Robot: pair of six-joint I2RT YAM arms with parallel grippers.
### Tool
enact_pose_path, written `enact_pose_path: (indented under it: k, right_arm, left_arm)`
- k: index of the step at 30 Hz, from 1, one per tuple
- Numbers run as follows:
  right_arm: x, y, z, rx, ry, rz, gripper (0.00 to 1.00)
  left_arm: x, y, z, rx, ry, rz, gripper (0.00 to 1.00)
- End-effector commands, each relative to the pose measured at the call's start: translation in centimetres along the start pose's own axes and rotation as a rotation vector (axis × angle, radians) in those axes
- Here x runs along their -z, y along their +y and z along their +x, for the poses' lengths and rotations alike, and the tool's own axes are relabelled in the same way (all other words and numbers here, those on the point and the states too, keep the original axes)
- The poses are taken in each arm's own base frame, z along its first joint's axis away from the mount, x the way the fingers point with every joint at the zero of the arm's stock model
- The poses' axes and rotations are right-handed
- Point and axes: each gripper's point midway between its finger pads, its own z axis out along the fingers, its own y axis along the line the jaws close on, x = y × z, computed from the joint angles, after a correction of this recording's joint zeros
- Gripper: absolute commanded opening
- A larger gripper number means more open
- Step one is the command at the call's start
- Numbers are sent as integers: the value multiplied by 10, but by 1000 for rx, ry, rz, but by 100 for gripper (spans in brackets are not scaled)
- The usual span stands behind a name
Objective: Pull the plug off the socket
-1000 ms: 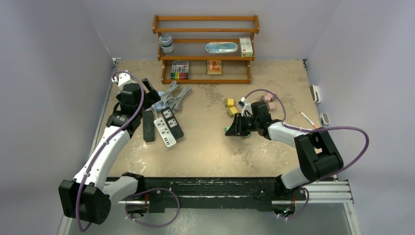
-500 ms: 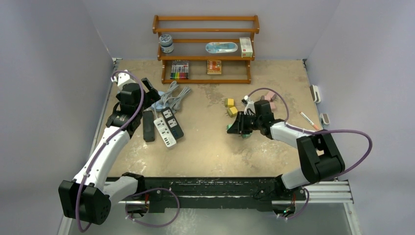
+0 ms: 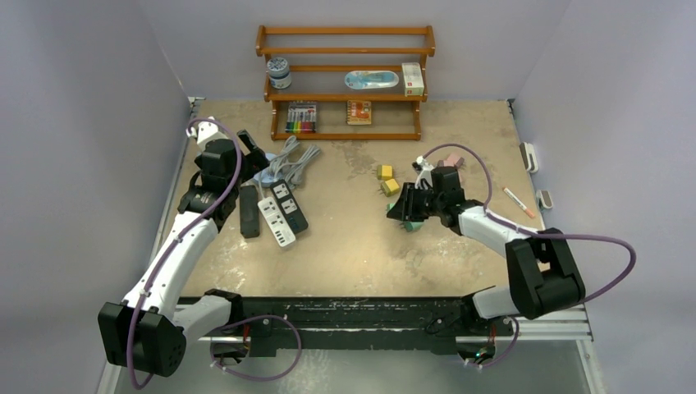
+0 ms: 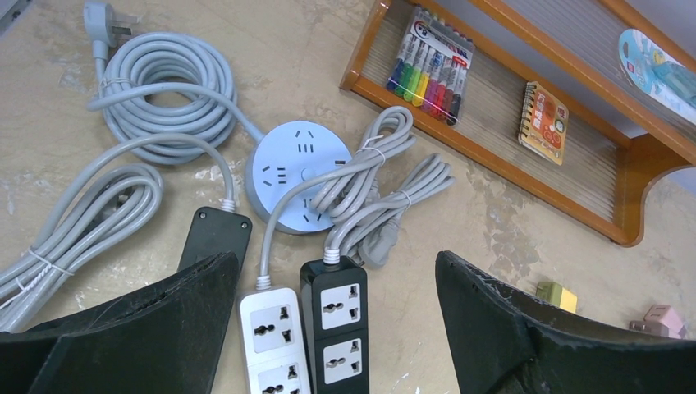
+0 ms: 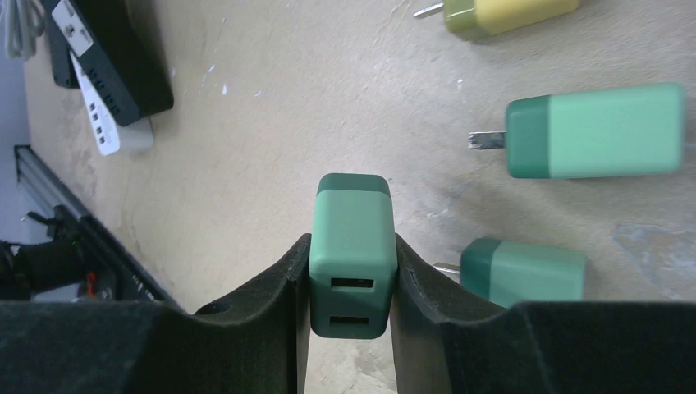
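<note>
My right gripper point(image 5: 353, 275) is shut on a green plug point(image 5: 353, 238) with two USB slots, held just above the table; it also shows in the top view point(image 3: 404, 212). Two more green plugs point(image 5: 595, 131) point(image 5: 525, 271) lie loose beside it. My left gripper point(image 4: 332, 263) is open and empty above the sockets: a white power strip point(image 4: 271, 336), a black power strip point(image 4: 342, 328), another black strip point(image 4: 215, 234) and a round blue-grey socket point(image 4: 299, 168). The strip sockets that show hold no plug. In the top view the left gripper point(image 3: 253, 154) hovers over the strips point(image 3: 277, 220).
Coiled grey cables point(image 4: 160, 82) lie around the round socket. Yellow plugs point(image 3: 385, 171) and pink plugs point(image 3: 450, 162) lie near the right gripper. A wooden shelf point(image 3: 345, 82) with markers and boxes stands at the back. A pen point(image 3: 519, 201) lies at the right.
My right gripper has moved a little to the right and back with the green plug in it. The left arm has not moved.
</note>
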Motion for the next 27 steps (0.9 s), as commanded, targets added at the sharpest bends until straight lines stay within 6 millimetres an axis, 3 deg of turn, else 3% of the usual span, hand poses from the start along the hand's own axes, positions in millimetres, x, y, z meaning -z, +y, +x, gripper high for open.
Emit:
enact_pose_path:
  k: [1, 4, 14, 23, 27]
  right_arm:
    - [11, -5, -20, 37, -77, 69, 38]
    - [15, -10, -23, 42, -92, 112, 41]
    - [28, -16, -39, 86, -144, 196, 67]
    - [52, 5, -89, 163, -295, 203, 78]
    - [55, 23, -97, 231, -335, 197, 80]
  left_arm:
    - [-1, -4, -13, -5, -49, 26, 89]
    - [-2, -5, -11, -8, -43, 26, 89]
    - [-3, -6, -9, -15, -34, 36, 89]
    - [-2, -10, -12, -26, -42, 59, 90]
    - [-1, -10, -7, -36, -22, 65, 90]
